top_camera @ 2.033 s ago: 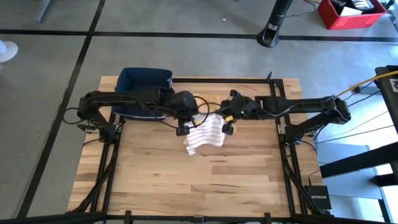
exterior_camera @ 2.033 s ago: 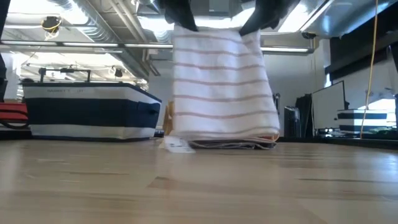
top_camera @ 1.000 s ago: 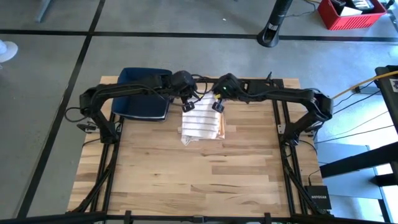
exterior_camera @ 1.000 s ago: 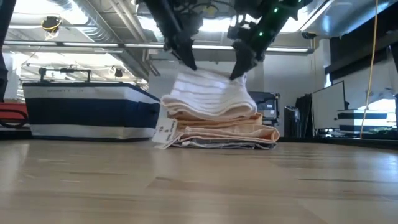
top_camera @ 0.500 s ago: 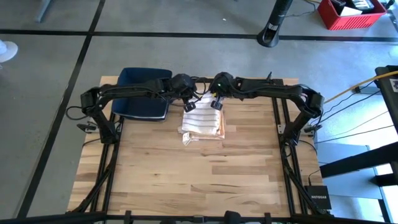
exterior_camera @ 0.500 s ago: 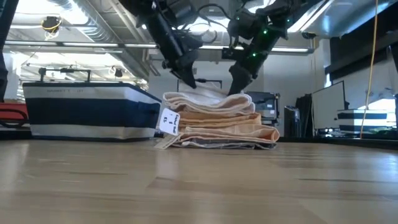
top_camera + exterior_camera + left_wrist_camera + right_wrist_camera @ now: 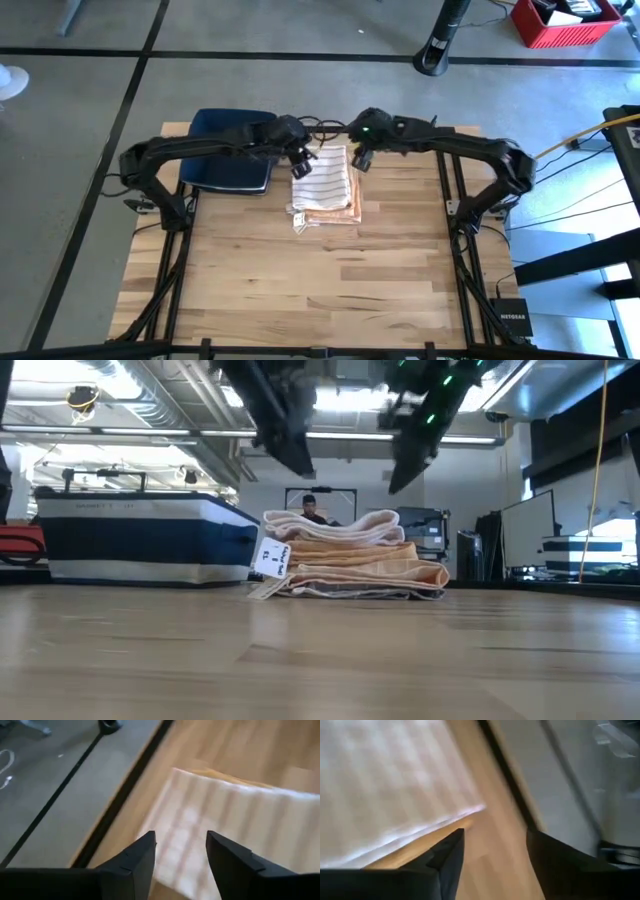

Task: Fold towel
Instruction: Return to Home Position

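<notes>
Striped white towel folded on top of the pile, both grippers off it

The white towel (image 7: 325,172) lies flat as the top layer of a neat pile, with orange towels (image 7: 350,565) under it, near the back edge of the wooden table (image 7: 300,290) and just beside the dark blue basket (image 7: 232,150). A small label (image 7: 268,557) hangs off the pile's basket side. The left gripper (image 7: 300,163) hovers above the towel's back corner on the basket side, fingers spread with nothing between them. The right gripper (image 7: 360,158) hangs above the opposite back corner, also spread and empty. In the low view neither one touches the pile.
</notes>
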Controlling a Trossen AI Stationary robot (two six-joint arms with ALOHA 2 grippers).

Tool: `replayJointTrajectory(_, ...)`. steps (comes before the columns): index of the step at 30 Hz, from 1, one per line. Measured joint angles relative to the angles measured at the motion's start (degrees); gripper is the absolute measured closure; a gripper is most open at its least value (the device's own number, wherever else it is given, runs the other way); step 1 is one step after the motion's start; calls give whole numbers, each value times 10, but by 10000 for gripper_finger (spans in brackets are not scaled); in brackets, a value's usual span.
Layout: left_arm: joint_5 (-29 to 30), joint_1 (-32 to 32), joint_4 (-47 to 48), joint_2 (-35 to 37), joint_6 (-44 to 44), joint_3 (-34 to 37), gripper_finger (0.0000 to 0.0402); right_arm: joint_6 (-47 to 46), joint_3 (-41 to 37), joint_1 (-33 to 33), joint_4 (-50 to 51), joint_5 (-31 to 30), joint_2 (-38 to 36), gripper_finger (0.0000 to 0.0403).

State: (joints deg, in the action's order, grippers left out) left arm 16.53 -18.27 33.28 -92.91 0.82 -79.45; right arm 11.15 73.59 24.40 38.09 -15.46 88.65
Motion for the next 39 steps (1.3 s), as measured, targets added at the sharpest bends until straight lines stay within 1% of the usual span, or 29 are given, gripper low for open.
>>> replayJointTrajectory(3, -8, 31, 42, 35, -2, 1, 235, -21, -3, -11, 47, 84, -61, 178)
replayJointTrajectory(5, -20, 54, 52, 60, 2, 2, 241, -34, -19, -22, 51, 131, -110, 176)
replayJointTrajectory(6, -30, 66, 45, 76, 6, 9, 246, -39, -34, -29, 44, 145, -137, 178)
replayJointTrajectory(8, -60, 90, 16, 108, 16, 33, 256, -48, -79, -48, 4, 160, -190, 183)
replayJointTrajectory(10, -85, 111, -23, 142, 22, 74, 268, -63, -139, -67, -55, 166, -248, 192)
replayJointTrajectory(12, -102, 128, -77, 182, 21, 129, 280, -77, -208, -86, -126, 182, -309, 203)
replayJointTrajectory(15, -122, 154, -193, 248, 8, 226, 300, -122, -317, -111, -237, 208, -393, 220)
replayJointTrajectory(18, -125, 181, -300, 302, -10, 322, 320, -167, -408, -136, -336, 211, -469, 242)
replayJointTrajectory(20, -126, 198, -359, 333, -22, 376, 333, -187, -456, -150, -384, 209, -512, 260)
replayJointTrajectory(22, -121, 213, -403, 360, -32, 423, 346, -205, -498, -164, -414, 192, -557, 284)
replayJointTrajectory(26, -93, 230, -426, 406, -48, 498, 372, -214, -560, -185, -451, 163, -628, 338)
replayJointTrajectory(30, -88, 227, -438, 449, -54, 546, 392, -214, -601, -184, -451, 160, -669, 392)
replayJointTrajectory(31, -88, 227, -439, 458, -59, 558, 396, -214, -607, -184, -450, 159, -678, 397)
replayJointTrajectory(36, -89, 227, -487, 520, -76, 620, 398, -230, -626, -184, -450, 158, -715, 387)
replayJointTrajectory(39, -89, 224, -515, 570, -84, 664, 398, -232, -638, -184, -433, 159, -735, 397)
